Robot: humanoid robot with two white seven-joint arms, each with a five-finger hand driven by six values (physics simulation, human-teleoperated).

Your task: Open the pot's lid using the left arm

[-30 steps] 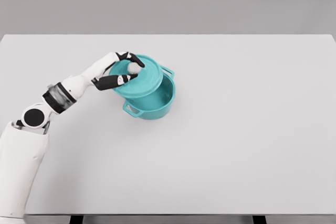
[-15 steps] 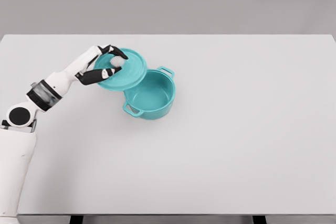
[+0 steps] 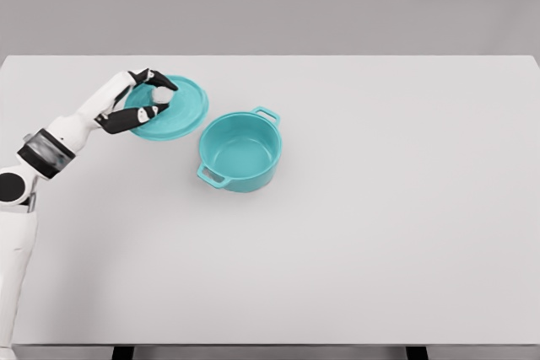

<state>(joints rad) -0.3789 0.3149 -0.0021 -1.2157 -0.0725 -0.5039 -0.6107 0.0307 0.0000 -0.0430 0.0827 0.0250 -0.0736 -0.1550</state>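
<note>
A teal pot [image 3: 240, 151] with two side handles stands uncovered on the white table [image 3: 380, 208], its inside showing. Its teal lid [image 3: 177, 111] is held to the left of the pot, slightly tilted, just above or at the table surface. My left hand [image 3: 150, 97] is shut on the lid's white knob [image 3: 159, 96], black fingers curled around it. The left arm comes in from the lower left edge. The right arm does not show.
The table's far edge runs along the top, close behind the lid. Grey wall behind. Dark table legs show at the bottom edge.
The left hand has carried the lid off the pot and to the left, lowering it toward the table. The pot has stayed in place and now stands uncovered.
</note>
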